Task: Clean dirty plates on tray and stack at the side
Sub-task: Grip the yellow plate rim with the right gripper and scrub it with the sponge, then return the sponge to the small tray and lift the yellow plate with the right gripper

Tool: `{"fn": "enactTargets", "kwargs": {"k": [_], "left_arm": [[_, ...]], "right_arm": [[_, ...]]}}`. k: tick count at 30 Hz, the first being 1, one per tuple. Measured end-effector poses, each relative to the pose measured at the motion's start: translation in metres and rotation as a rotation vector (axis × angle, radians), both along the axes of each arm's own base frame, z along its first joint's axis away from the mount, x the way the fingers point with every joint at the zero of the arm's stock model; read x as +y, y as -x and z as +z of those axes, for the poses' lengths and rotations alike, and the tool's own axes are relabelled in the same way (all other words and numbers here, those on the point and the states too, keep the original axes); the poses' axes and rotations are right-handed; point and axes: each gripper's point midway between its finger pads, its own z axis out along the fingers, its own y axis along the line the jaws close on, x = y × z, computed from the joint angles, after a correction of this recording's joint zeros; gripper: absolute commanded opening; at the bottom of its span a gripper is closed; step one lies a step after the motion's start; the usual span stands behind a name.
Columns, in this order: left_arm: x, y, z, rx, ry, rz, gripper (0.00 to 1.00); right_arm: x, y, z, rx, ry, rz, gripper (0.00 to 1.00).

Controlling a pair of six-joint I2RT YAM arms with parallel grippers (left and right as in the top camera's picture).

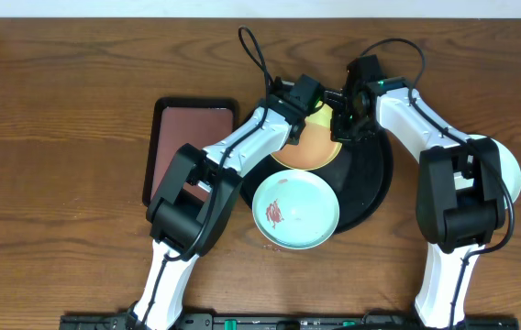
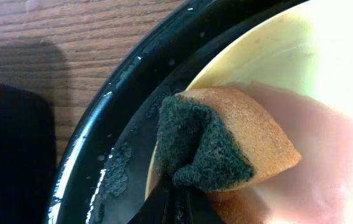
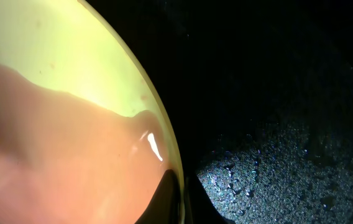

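The yellow plate (image 1: 304, 148) is over the back left of the black tray (image 1: 371, 179). My right gripper (image 1: 343, 119) is shut on its rim; in the right wrist view the fingers (image 3: 179, 199) pinch the plate's edge (image 3: 52, 93) above the wet tray (image 3: 276, 93). My left gripper (image 1: 302, 99) is shut on an orange sponge with a dark scouring side (image 2: 220, 143), pressed on the yellow plate (image 2: 301, 56) near the tray's rim (image 2: 102, 124). A mint-blue plate with a reddish smear (image 1: 295, 211) lies on the tray's front left. Another mint-blue plate (image 1: 513, 174) lies on the table at the right.
A rectangular maroon tray with a black rim (image 1: 192, 137) lies to the left of the black tray, partly under my left arm. Bare wooden table (image 1: 59, 137) surrounds everything.
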Motion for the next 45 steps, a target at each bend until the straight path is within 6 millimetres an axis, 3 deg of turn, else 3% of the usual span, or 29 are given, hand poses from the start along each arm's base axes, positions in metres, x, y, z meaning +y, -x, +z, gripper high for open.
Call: {"fn": "enactTargets", "kwargs": {"k": [5,8,14,17,20,23,27,30,33,35,36,37,40,45], "left_arm": [[0.005,0.007,0.012,0.034,0.010,0.011,0.07],[0.018,0.012,0.037,0.059,0.068,0.046,0.07],[0.079,0.028,0.108,0.086,0.188,0.187,0.08],[0.114,0.042,0.123,0.133,0.192,0.251,0.08],[0.140,0.042,0.119,0.160,0.200,0.297,0.08],[0.154,0.046,0.101,0.193,0.215,0.325,0.11],[0.162,0.060,0.064,0.249,0.218,0.333,0.26],[0.163,0.073,0.046,0.295,0.210,0.334,0.31],[0.163,0.076,0.042,0.311,0.212,0.329,0.35],[0.163,0.078,0.045,0.321,0.210,0.324,0.43],[0.163,0.080,0.048,0.325,0.209,0.319,0.47],[0.163,0.081,0.052,0.325,0.210,0.318,0.54],[0.166,0.087,0.075,0.292,0.221,0.309,0.71],[0.172,0.102,0.149,0.132,0.275,0.293,0.81]], "right_arm": [[-0.001,-0.001,0.000,-0.002,-0.001,-0.002,0.01],[-0.001,0.000,0.000,0.003,0.000,-0.002,0.01],[-0.001,0.001,0.000,0.007,-0.003,-0.004,0.01],[-0.001,0.001,0.000,0.007,-0.004,-0.002,0.01],[-0.001,0.001,0.000,0.005,-0.005,0.001,0.01],[-0.001,0.000,0.000,0.001,-0.006,0.003,0.01],[0.000,-0.001,0.000,-0.003,-0.006,0.012,0.01],[0.000,-0.002,0.001,-0.011,-0.009,0.024,0.01],[0.001,-0.004,0.001,-0.021,-0.009,0.039,0.04],[0.001,-0.005,0.001,-0.029,-0.006,0.051,0.09],[0.001,-0.006,0.000,-0.036,-0.004,0.059,0.07],[0.001,-0.007,-0.001,-0.045,-0.005,0.066,0.01],[0.003,-0.011,0.000,-0.064,-0.011,0.079,0.01],[0.005,-0.012,0.003,-0.072,-0.028,0.097,0.01]]}}
